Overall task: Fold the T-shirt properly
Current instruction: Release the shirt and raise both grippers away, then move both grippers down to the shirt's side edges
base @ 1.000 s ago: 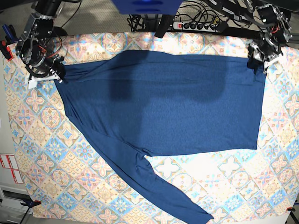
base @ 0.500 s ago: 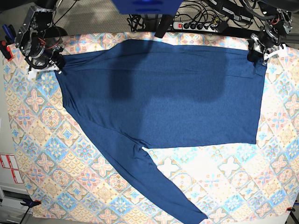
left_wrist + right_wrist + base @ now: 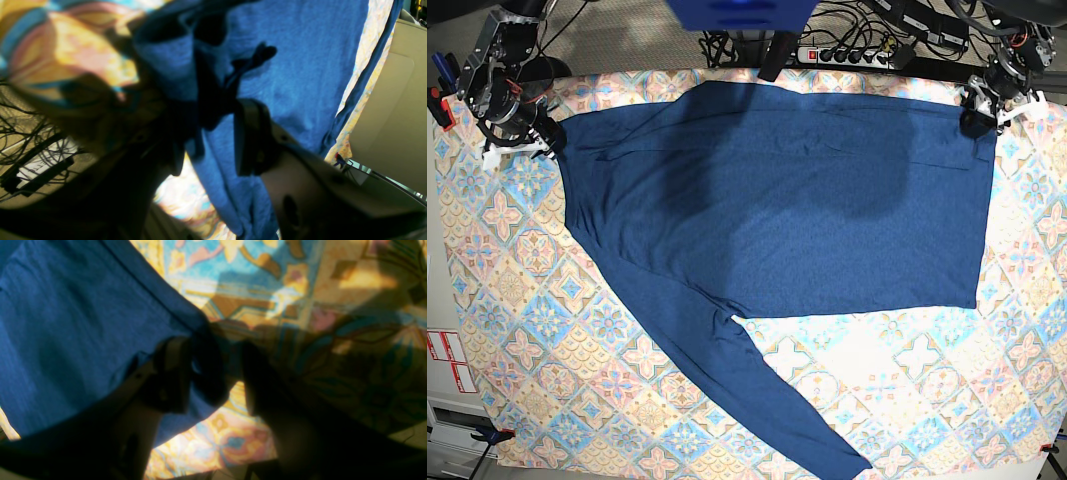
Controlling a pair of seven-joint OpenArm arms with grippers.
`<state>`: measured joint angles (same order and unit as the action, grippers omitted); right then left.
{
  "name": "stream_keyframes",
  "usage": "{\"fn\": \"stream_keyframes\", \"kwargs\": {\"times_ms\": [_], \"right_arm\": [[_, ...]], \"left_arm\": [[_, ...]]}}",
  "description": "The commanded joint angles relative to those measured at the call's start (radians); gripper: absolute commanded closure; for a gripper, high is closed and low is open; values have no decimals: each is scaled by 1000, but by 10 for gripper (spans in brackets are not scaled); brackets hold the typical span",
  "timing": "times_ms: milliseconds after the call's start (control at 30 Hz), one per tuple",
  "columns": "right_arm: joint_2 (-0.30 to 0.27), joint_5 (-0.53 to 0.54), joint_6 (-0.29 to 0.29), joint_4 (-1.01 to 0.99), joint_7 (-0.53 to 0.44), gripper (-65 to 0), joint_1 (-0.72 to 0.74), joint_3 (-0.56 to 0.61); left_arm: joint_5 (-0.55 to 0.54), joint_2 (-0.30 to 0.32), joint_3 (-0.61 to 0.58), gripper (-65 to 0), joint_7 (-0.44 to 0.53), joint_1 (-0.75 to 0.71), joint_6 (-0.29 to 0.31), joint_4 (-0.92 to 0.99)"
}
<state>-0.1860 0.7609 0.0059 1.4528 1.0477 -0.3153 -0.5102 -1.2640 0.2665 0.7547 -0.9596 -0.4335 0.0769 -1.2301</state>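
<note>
One navy T-shirt (image 3: 777, 200) lies spread on one patterned tablecloth (image 3: 517, 300), with left gripper (image 3: 206, 140) and right gripper (image 3: 213, 373) each parted around a corner.

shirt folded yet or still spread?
Spread. The T-shirt lies flat on the tablecloth, body one broad panel, one sleeve trailing toward the front edge.

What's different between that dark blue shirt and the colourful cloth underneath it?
The dark navy-blue long-sleeved knit T-shirt is plain, while the pastel tablecloth is covered in a tile pattern. The T-shirt lies on top; the tablecloth lies underneath and reaches out past it on every side. The T-shirt trails one long sleeve diagonally; the tablecloth is roughly rectangular. Both are soft fabric, spread fairly flat.
</note>
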Motion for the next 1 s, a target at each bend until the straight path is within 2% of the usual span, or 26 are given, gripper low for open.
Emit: {"fn": "stream_keyframes", "kwargs": {"times_ms": [0,167,400,500,567,633,700,800,967], "right_arm": [[-16,-5,-2,13,-2,-251,2,-23],[-14,-5,-2,15,1,-251,6,-67],[-14,-5,-2,93,6,-252,77,-61],[-14,-5,-2,101,39,-254,123,-61],[-14,-5,-2,101,59,-254,166,-55],[-14,-5,-2,101,58,-254,201,-9],[-17,-5,-2,101,53,-254,239,45],[-17,-7,-2,87,53,-254,302,129],[-14,-156,-2,58,52,-255,394,258]], "left_arm": [[42,14,9,-241,3,-26,-25,-3],[30,15,78,-241,1,-32,-24,-21],[30,23,118,-241,8,-60,-25,-231],[34,21,165,-241,3,-44,-25,-290],[39,26,171,-241,3,14,-27,-300],[50,61,168,-241,3,65,-30,-297],[82,69,167,-241,3,127,-30,-296],[186,75,125,-244,1,250,-30,-290],[344,92,19,-246,3,477,-25,-113]]}}
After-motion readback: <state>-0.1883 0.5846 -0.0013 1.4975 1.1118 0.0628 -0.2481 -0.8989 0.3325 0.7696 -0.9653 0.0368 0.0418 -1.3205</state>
